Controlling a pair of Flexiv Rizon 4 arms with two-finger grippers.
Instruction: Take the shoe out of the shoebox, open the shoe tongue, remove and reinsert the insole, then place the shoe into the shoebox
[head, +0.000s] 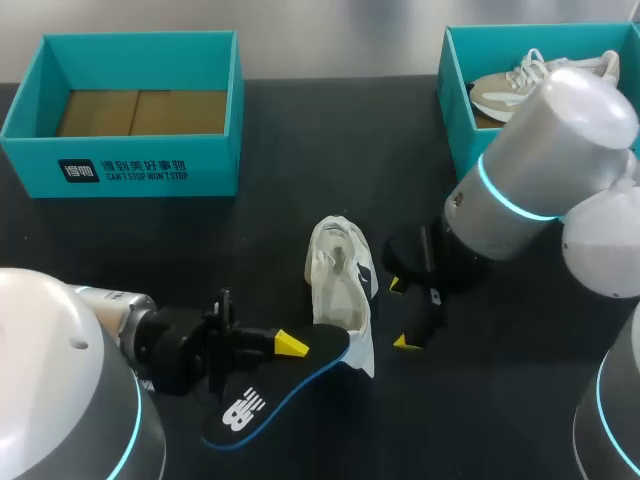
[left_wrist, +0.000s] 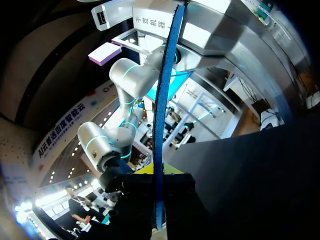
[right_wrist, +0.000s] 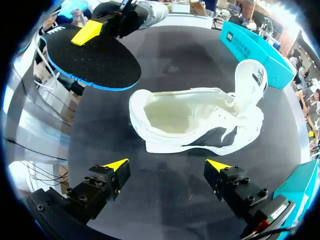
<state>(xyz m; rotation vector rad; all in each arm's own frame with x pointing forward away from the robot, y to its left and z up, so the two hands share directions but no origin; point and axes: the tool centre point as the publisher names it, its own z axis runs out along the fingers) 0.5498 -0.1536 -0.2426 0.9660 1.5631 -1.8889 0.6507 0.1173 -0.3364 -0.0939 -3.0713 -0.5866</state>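
Out on the black table (head: 300, 130) the white shoe (head: 340, 280) lies outside the empty shoebox (head: 130, 170), tongue open, while the left gripper (head: 285, 343) pinches the pulled-out insole (head: 270, 395) and the right gripper (head: 402, 312) hangs spread beside the shoe, so reinserting and boxing remain.

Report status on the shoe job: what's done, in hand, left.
Done: the shoe lies on the table, out of the box, tongue pulled open, insole removed. In hand: the left gripper holds the insole at the shoe's heel end; the right gripper is open beside the shoe. Left: reinsert the insole, then put the shoe into the shoebox.
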